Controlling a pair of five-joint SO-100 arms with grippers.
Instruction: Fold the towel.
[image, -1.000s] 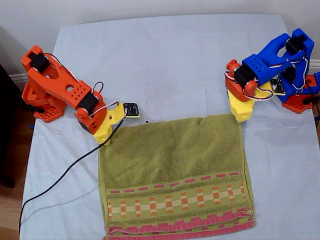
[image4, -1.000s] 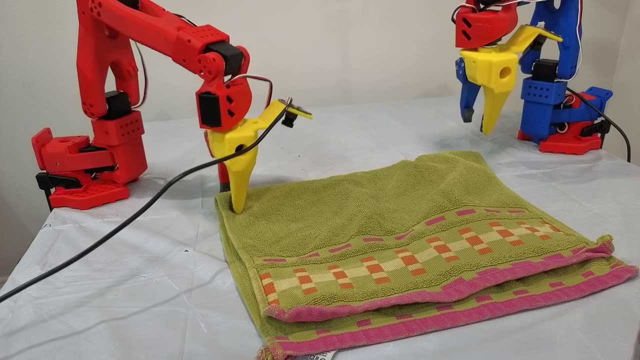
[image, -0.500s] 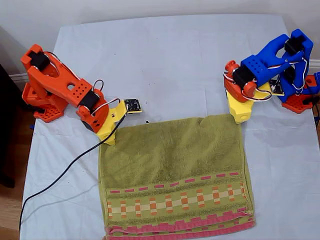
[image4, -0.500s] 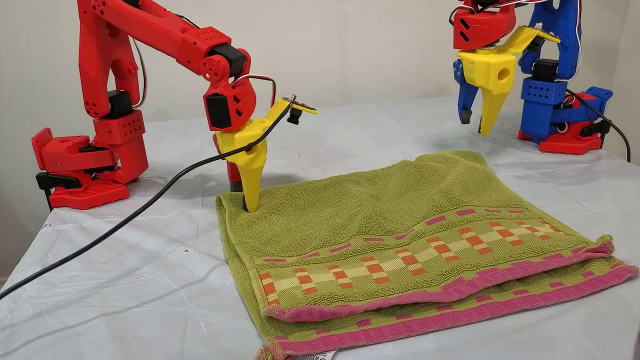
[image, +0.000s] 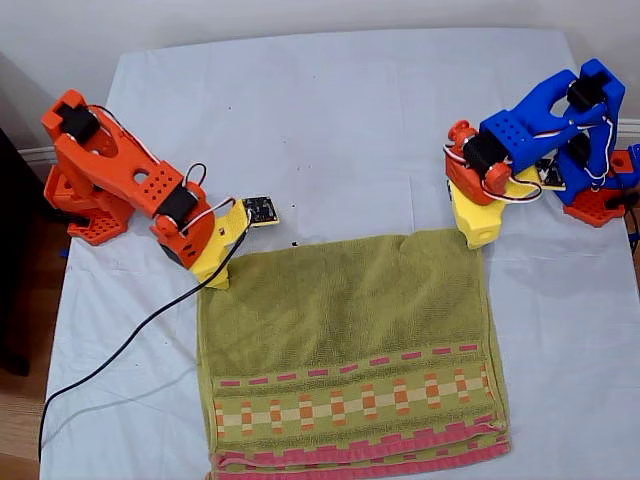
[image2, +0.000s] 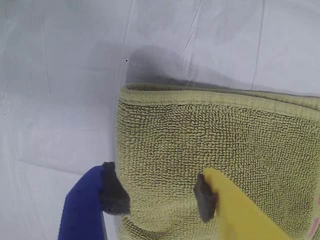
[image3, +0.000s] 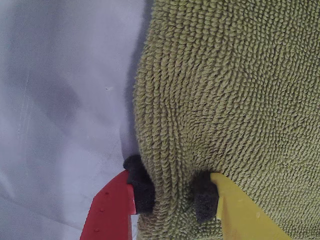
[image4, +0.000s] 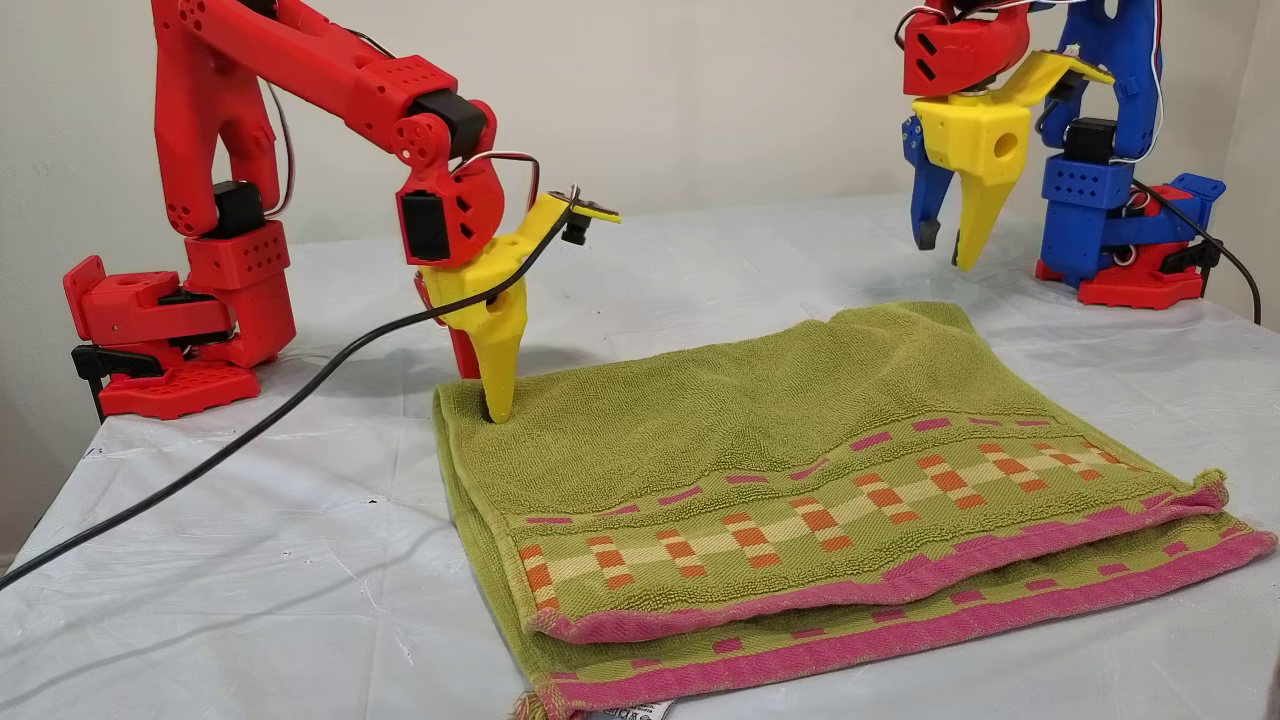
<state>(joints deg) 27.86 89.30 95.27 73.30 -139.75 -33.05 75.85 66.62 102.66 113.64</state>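
white tablecloth (image: 330, 110) covers the whole table in front of a pale wall. on it the towel (image: 345, 330) lies already doubled once, its folded edge toward 12 o'clock in the exterior view and its two pink-red hems (image4: 900, 620) stacked toward 6 o'clock, the checked band (image: 350, 400) just above them.

my second gripper (image3: 172, 195), on the red arm (image4: 300, 70), is down at the towel's fold corner at about 10 o'clock of the cloth in the exterior view. its jaws are partly spread, one pad (image3: 140, 187) beside the side edge and the other pressed into the pile. they straddle the edge, with no pinch closed yet as far as i can tell.

my first gripper (image2: 160, 200), on the blue arm (image4: 1100, 120), hangs above the other fold corner at about 2 o'clock of the cloth. its jaws are spread with nothing between them, and the other view shows clear air under the tips.

i judge the step in hand to be taking hold of both fold corners for a second fold. the next move calls for my first gripper to come down over its corner. then both should close through both layers, or the lower layer may stay behind when the corners are lifted.

a black cable (image4: 250, 440) trails from the red arm across the tablecloth, beside the towel.
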